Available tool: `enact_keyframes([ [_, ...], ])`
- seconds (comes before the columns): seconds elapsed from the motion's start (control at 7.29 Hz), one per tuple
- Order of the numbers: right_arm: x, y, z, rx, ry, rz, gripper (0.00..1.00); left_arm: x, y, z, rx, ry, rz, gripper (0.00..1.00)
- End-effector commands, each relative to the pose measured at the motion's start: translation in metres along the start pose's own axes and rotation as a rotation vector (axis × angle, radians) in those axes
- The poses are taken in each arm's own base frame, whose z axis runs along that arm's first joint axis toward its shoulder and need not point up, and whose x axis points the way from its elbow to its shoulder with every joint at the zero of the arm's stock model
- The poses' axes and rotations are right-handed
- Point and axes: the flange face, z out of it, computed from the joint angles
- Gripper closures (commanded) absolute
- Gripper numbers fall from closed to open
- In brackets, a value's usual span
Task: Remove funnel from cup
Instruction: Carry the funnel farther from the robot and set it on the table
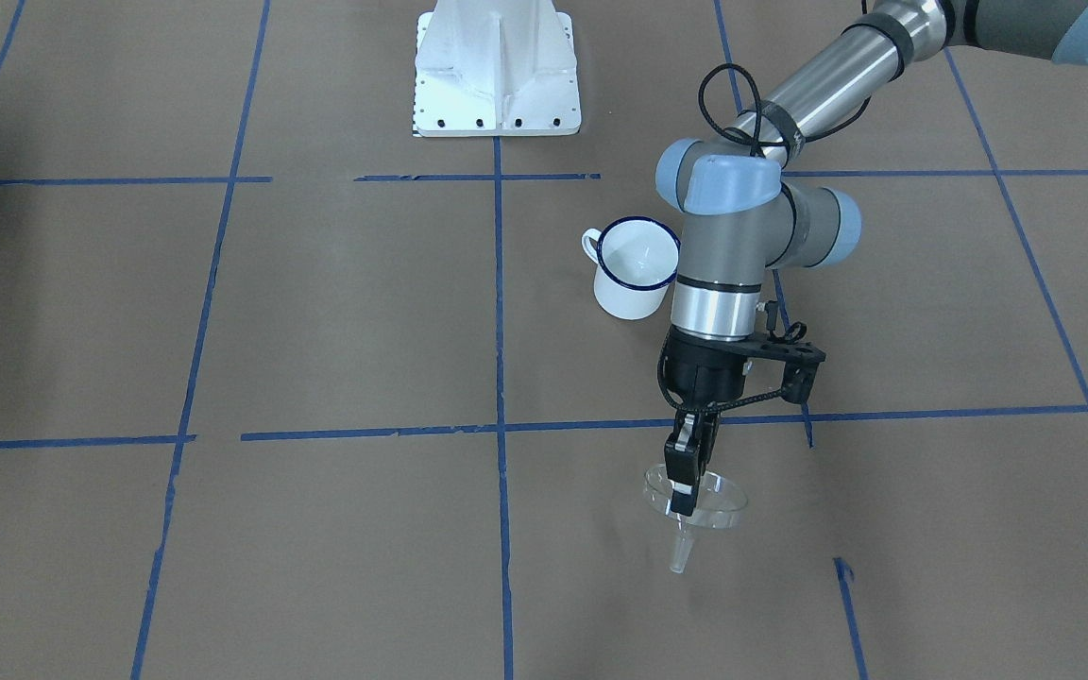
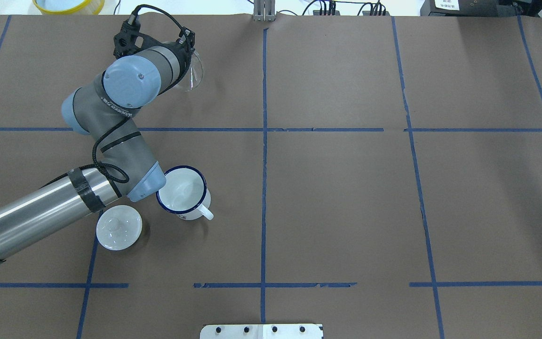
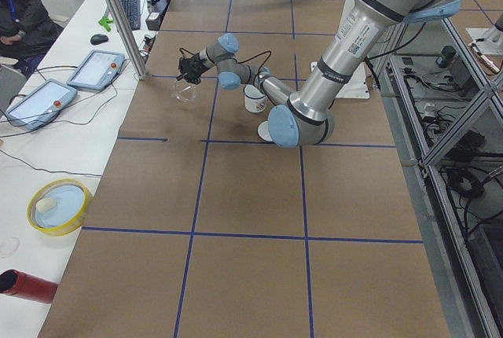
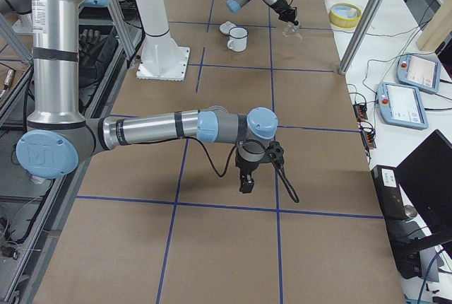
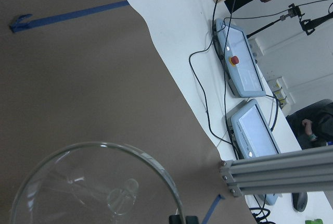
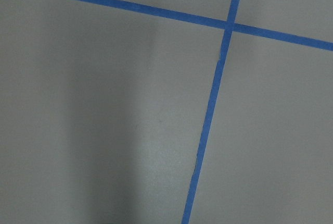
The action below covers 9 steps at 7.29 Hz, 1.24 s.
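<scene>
I see my left gripper point(image 1: 684, 495) clamped on the funnel point(image 1: 723, 502) by its rim, spout down, at twelve o'clock overhead from the cup point(image 1: 637, 269), well apart (right gripper point(image 4: 247, 183): I cannot tell how its jaws stand).

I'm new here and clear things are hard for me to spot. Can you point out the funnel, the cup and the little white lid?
funnel point(image 1: 716, 502), front-facing view, right side of its clear bowl.
cup point(image 2: 182, 192), overhead view, its white inside.
white lid point(image 2: 119, 227), overhead view, centre of its dome.
</scene>
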Motion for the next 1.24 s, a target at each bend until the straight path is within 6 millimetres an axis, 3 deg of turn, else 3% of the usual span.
enact_keyframes([
  [0.0,0.0,0.0,0.0,0.0,0.0,0.0,0.0,-0.011,-0.007,0.025,0.019,-0.001,0.004,1.0],
  [0.14,0.0,0.0,0.0,-0.001,0.0,0.001,0.0,-0.011,-0.007,0.025,0.019,-0.001,0.007,0.93],
  [0.27,0.0,0.0,0.0,0.0,0.0,0.0,0.0,-0.011,-0.006,0.024,0.018,0.001,0.007,0.71],
  [0.41,0.0,0.0,0.0,0.0,0.0,0.0,0.0,-0.011,-0.006,0.024,0.018,0.001,0.008,0.57],
  [0.69,0.0,0.0,0.0,0.0,0.0,0.0,0.0,-0.012,-0.007,0.025,0.02,-0.002,0.015,0.46],
  [0.82,0.0,0.0,0.0,0.0,0.0,0.0,0.0,-0.01,-0.009,0.025,0.022,-0.001,0.046,0.29],
  [0.96,0.0,0.0,0.0,0.0,0.0,0.0,0.0,-0.004,-0.016,0.021,0.022,0.003,0.115,0.26],
  [1.1,0.0,0.0,0.0,0.0,0.0,0.0,0.0,-0.001,-0.02,0.003,-0.005,0.009,0.219,0.25],
])
